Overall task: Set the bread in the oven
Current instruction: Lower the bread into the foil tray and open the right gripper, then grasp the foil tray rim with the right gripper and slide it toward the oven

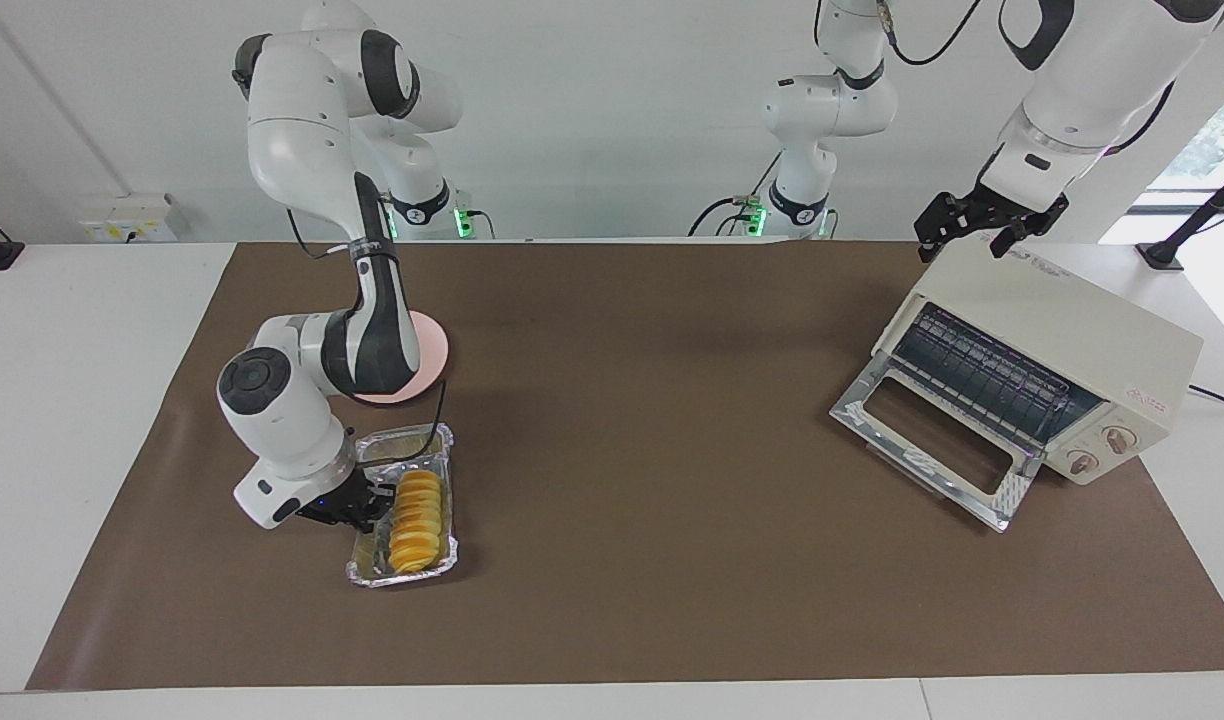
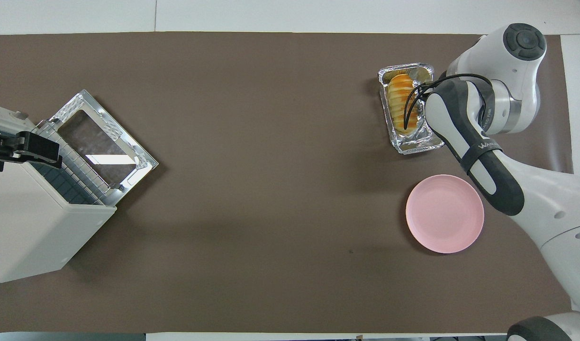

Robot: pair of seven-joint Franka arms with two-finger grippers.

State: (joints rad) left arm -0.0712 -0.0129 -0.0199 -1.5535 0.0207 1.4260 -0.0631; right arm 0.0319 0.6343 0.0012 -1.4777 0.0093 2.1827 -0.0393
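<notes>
Bread [image 1: 418, 521] sitting in its foil tray [image 1: 404, 574] at the lower left of the facing view, right hand [image 1: 357, 506] down at its side.

Right arm bends over the pink plate [image 1: 430, 352], elbow low, wrist tipped so the hand points straight down at the loaf at tray level; can't tell if its fingers are apart or together, or whether they touch the bread. In the overhead view the arm covers that edge of the tray at upper right. Oven [image 1: 1062, 360] sits on the brown tabletop [image 1: 632, 420] at right in the facing view, glass door [image 1: 934, 438] dropped open, rack showing. Left hand [image 1: 982, 222] hangs over the oven's top back corner, fingers spread apart, gripping nothing.
</notes>
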